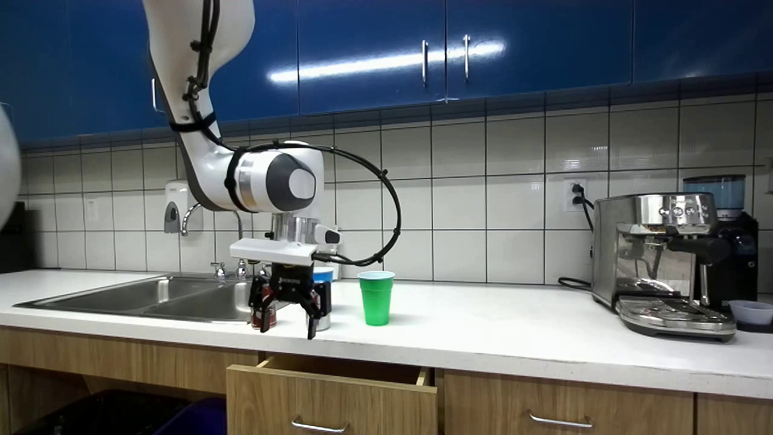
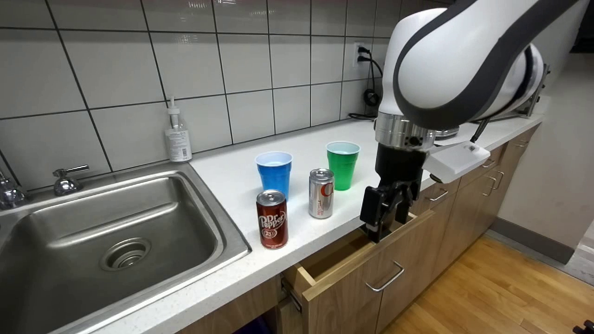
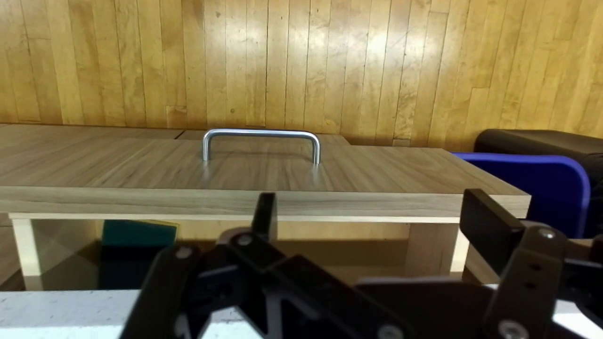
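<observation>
A white counter [image 1: 513, 320] runs across an exterior view beneath blue cabinets [image 1: 374, 30]. Below and left of center there, I have the gripper [image 1: 288, 329], jaws spread wide and holding nothing, above the pulled-out drawer [image 1: 332, 402] at the bottom edge. Its handle [image 3: 261, 133] (bright metal, easy to spot) shows just above center in my wrist view. A dark green object [image 3: 134, 249] inside, lower left, is too shadowed to identify.
</observation>
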`<action>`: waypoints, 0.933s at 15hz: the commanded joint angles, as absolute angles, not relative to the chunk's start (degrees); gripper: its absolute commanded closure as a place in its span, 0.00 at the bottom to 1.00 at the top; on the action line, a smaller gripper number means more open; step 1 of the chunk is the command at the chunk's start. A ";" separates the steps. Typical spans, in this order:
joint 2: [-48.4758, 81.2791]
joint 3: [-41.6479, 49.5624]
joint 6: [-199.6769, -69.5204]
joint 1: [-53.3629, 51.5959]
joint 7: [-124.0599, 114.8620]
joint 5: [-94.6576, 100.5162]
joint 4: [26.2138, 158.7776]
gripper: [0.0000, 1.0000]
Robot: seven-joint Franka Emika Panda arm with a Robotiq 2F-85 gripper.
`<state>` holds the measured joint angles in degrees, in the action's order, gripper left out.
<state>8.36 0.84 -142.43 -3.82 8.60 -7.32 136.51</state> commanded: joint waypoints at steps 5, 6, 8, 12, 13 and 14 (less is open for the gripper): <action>15.87 -0.58 -148.23 -2.30 8.29 -5.64 131.98 0.00; 16.64 -0.61 -148.90 -2.18 8.33 -5.72 131.54 0.00; 18.27 -0.49 -150.06 -2.05 8.38 -5.09 130.61 0.00; 21.05 -0.13 -151.31 -1.82 8.13 -3.13 128.96 0.00; 21.75 0.09 -151.48 -1.83 8.03 -2.31 128.52 0.00; 22.37 0.32 -151.62 -1.88 7.79 -1.48 128.07 0.00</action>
